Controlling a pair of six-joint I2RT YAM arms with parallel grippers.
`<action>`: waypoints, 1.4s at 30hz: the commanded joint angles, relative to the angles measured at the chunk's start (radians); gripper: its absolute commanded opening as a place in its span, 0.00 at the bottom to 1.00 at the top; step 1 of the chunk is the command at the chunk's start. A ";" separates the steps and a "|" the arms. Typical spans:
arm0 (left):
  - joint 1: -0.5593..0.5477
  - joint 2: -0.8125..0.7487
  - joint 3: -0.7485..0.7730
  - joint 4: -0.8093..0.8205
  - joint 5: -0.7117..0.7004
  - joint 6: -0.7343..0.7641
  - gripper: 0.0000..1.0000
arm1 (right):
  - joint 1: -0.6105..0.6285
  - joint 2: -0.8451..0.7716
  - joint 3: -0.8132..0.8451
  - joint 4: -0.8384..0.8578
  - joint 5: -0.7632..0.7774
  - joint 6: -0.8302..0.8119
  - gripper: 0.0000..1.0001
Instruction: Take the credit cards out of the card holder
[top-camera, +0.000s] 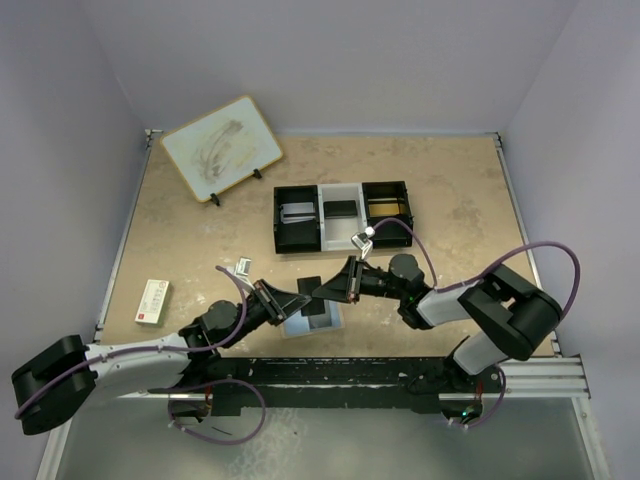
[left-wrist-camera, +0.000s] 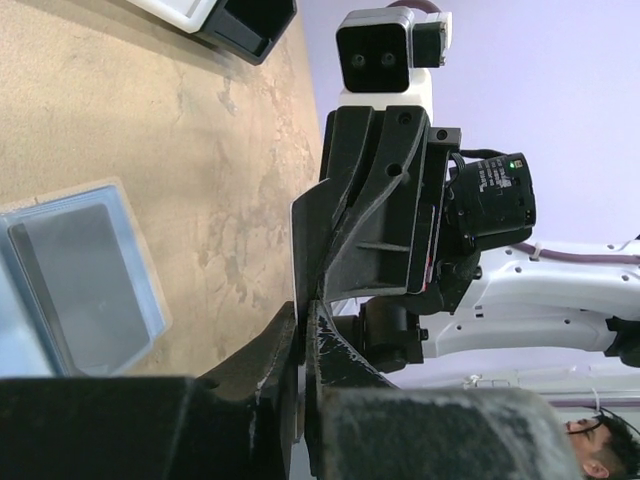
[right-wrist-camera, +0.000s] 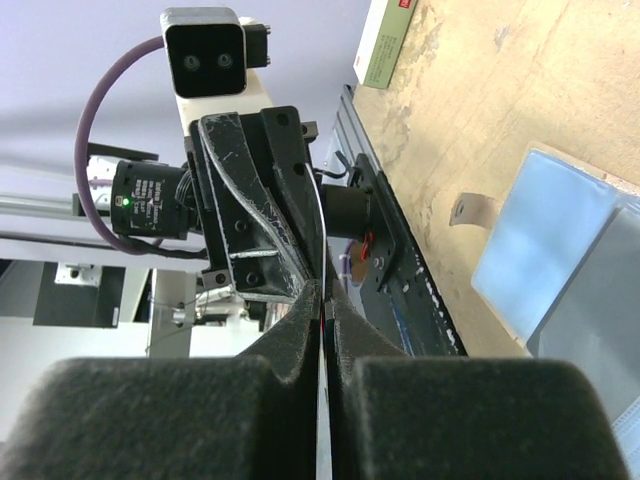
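Note:
A dark credit card (top-camera: 311, 286) is held flat well above the table, pinched from both sides. My left gripper (top-camera: 298, 296) is shut on its left end and my right gripper (top-camera: 326, 289) is shut on its right end. In the left wrist view the card (left-wrist-camera: 303, 250) runs edge-on out of my left gripper (left-wrist-camera: 302, 312) into the facing right fingers (left-wrist-camera: 370, 200). My right gripper (right-wrist-camera: 323, 296) clamps the same thin card (right-wrist-camera: 321, 240). Below lies the open pale-blue card holder (top-camera: 297, 326), with another grey card (left-wrist-camera: 85, 285) lying in it.
A black-and-white three-compartment tray (top-camera: 343, 240) stands behind the grippers, with flat items in its left and middle compartments. A wood-framed whiteboard (top-camera: 220, 147) leans at the back left. A small red-and-white box (top-camera: 152, 300) lies near the left edge.

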 joint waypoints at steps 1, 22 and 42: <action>-0.006 -0.037 0.030 -0.007 -0.010 0.032 0.12 | -0.020 -0.084 0.015 -0.058 -0.007 -0.046 0.00; -0.006 -0.120 0.410 -0.989 -0.290 0.288 0.59 | -0.168 -0.363 0.487 -1.077 0.540 -1.032 0.00; -0.008 -0.167 0.462 -1.062 -0.305 0.324 0.64 | -0.121 0.056 0.630 -0.771 0.687 -2.064 0.00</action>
